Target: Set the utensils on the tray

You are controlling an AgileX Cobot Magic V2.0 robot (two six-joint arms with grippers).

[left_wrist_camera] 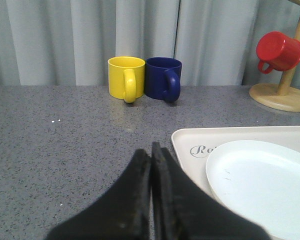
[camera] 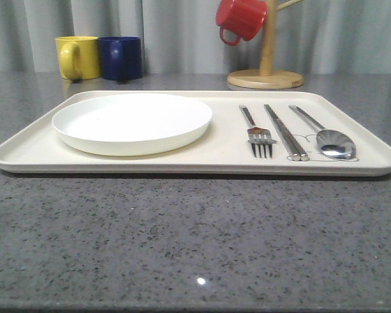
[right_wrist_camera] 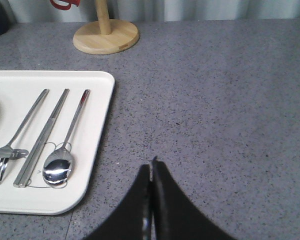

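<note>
The cream tray (camera: 32, 151) lies across the grey table. On its right part the fork (camera: 257, 134), the pair of chopsticks (camera: 284, 132) and the spoon (camera: 327, 138) lie side by side, handles pointing away from me. The right wrist view shows the same fork (right_wrist_camera: 10, 147), chopsticks (right_wrist_camera: 41, 142) and spoon (right_wrist_camera: 65, 150) on the tray (right_wrist_camera: 97, 130). My right gripper (right_wrist_camera: 151, 167) is shut and empty over bare table, right of the tray's edge. My left gripper (left_wrist_camera: 151, 152) is shut and empty over the table, just left of the tray's corner (left_wrist_camera: 182, 145).
A round white plate (camera: 131, 122) sits on the tray's left part. Behind the tray stand a yellow mug (camera: 77, 57) and a blue mug (camera: 120, 57). A wooden mug stand (camera: 266, 73) at the back right holds a red mug (camera: 240, 18).
</note>
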